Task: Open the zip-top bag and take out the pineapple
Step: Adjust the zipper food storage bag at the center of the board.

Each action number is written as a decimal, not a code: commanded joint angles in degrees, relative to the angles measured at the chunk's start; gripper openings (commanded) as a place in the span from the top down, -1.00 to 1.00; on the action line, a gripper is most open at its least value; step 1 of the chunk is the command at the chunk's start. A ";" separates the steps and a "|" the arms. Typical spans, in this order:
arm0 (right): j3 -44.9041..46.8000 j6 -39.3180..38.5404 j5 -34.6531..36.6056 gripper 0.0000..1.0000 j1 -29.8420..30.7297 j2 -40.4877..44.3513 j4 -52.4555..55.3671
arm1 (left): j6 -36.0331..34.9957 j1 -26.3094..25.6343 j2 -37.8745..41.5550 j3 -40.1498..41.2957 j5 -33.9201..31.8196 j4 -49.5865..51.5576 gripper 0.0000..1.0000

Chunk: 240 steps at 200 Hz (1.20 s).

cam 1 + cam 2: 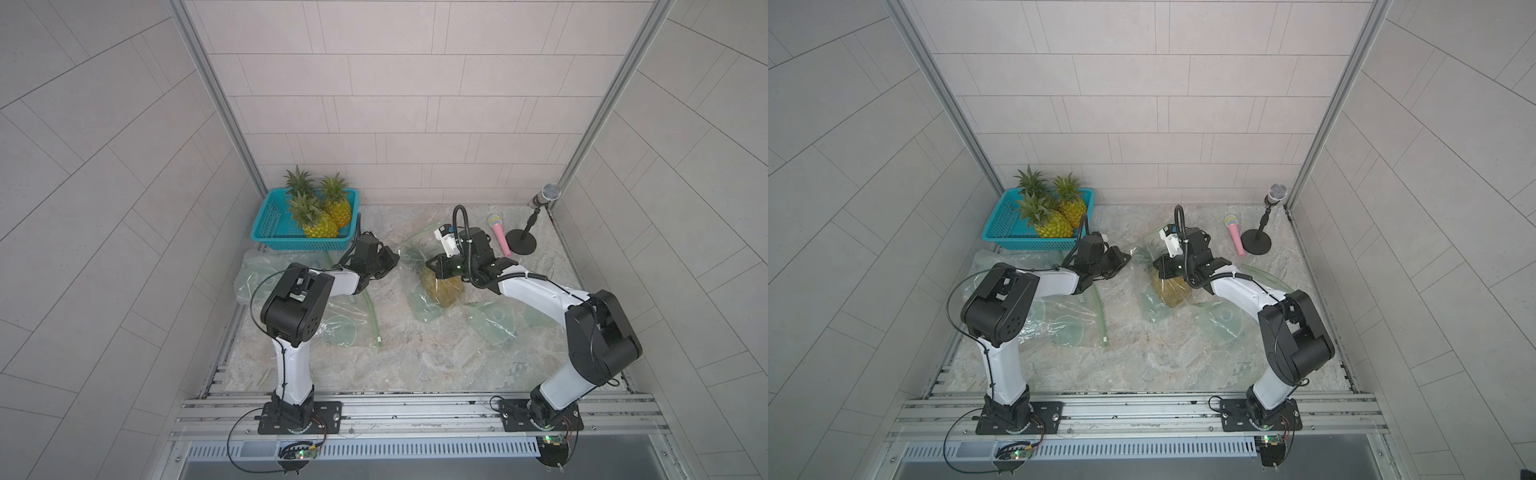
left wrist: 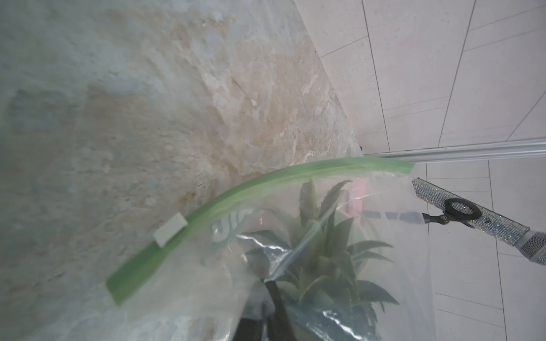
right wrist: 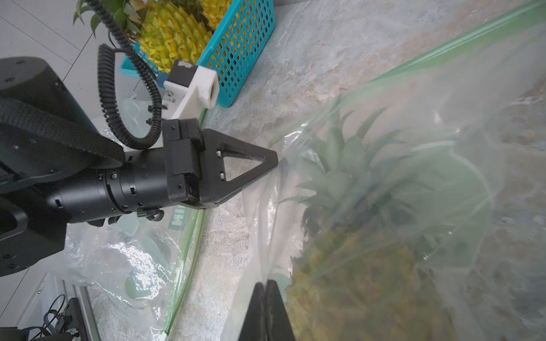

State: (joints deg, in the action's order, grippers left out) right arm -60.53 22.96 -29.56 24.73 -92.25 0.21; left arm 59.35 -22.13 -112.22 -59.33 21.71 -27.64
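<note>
Mid-table, the pineapple lies inside the zip-top bag. I hold the left pincer and right pincer clenched on its film. The slider sits near one end, the seal seemingly unopened; extraction remains.

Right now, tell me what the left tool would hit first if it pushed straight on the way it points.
The zip-top bag: the left tool is shut with its tip on the film. Straight behind that film lies the pineapple, leafy crown first, though depth is hard to judge.

pineapple blurred inside bag, microphone cropped
</note>
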 commanded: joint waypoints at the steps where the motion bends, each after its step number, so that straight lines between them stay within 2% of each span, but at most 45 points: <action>1: -1.21 -0.66 -1.68 1.00 0.57 1.76 -0.10 | -1.29 1.15 0.45 -2.93 0.46 -2.26 1.00; 14: -1.15 -1.23 -1.26 1.00 0.57 3.44 0.61 | -2.89 2.32 2.08 -3.87 0.97 -0.31 1.00; 24: -1.08 -1.87 -0.42 0.82 0.56 5.04 1.47 | -4.60 3.38 3.74 -4.96 2.22 1.76 1.00; 40: -0.92 -3.50 1.88 0.42 0.50 8.58 3.70 | -8.87 5.10 6.96 -7.55 3.95 7.49 1.00; 56: -0.32 -6.02 5.65 0.18 0.41 12.90 6.08 | -15.19 6.16 10.63 -11.14 4.11 16.73 1.00; 68: 0.71 -7.45 8.82 0.08 0.19 16.88 7.77 | -21.33 6.40 13.02 -14.75 3.08 24.09 1.00; 88: 2.57 -10.05 13.61 0.00 -0.69 23.64 10.17 | -28.23 6.40 15.56 -19.87 0.82 31.95 1.00; 117: 2.67 -13.93 18.77 -0.08 -3.31 32.92 16.24 | -34.20 6.26 18.77 -22.59 0.71 32.15 1.00; 142: 2.44 -16.49 21.66 -0.17 -5.68 38.98 19.72 | -39.01 6.06 20.20 -24.78 4.83 31.77 1.00; 166: 2.20 -17.78 22.19 -0.21 -7.68 41.65 21.67 | -43.14 5.53 20.24 -26.51 12.49 31.83 1.00; 193: 1.14 -18.37 18.09 -0.22 -8.62 40.72 23.58 | -47.47 4.36 20.97 -25.15 21.72 31.97 1.00; 240: -0.22 -20.33 4.42 -0.21 -8.74 37.78 23.65 | -50.83 3.88 25.77 -15.69 31.09 28.41 1.00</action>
State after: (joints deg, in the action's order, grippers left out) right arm -58.61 5.72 -15.99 16.16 -53.93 23.00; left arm 13.04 -17.87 -91.26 -78.67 43.70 5.56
